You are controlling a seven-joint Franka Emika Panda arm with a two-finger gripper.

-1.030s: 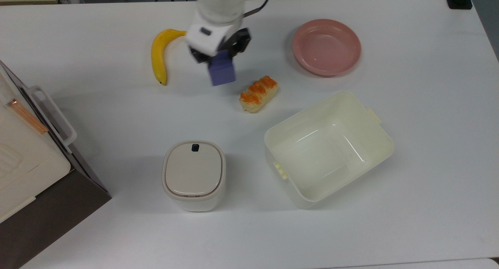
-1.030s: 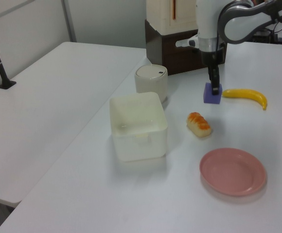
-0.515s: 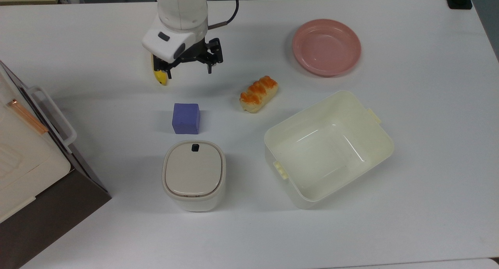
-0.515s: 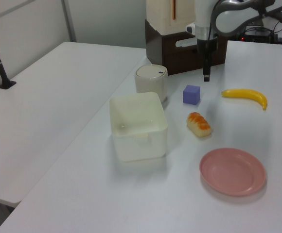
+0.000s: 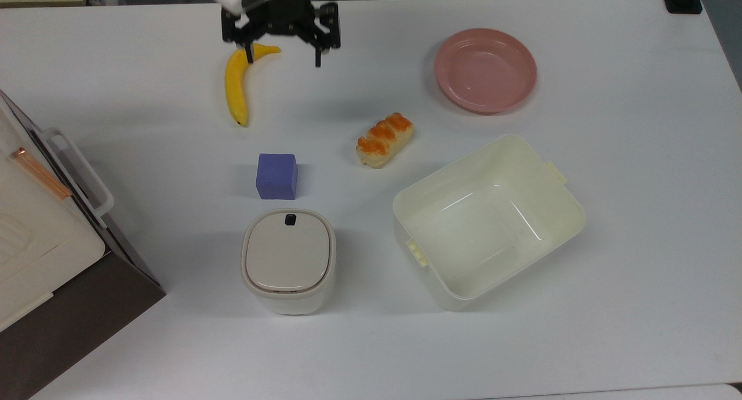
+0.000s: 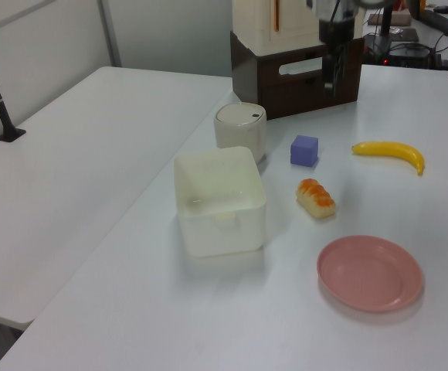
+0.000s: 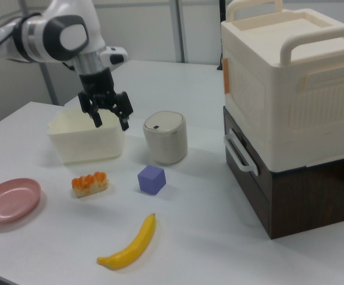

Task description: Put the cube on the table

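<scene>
The cube point(image 5: 277, 176) sits flat on the white table point(image 5: 637, 272), just beside the lidded pot point(image 5: 288, 261). The gripper point(image 5: 282, 53) hangs up high, its jaws wide open and holding nothing.

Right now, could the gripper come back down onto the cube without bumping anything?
Probably yes. The gripper hangs open above the table near the banana, and the cube sits alone with its top uncovered. The lidded bin stands close beside it, apart, so descend straight.
</scene>
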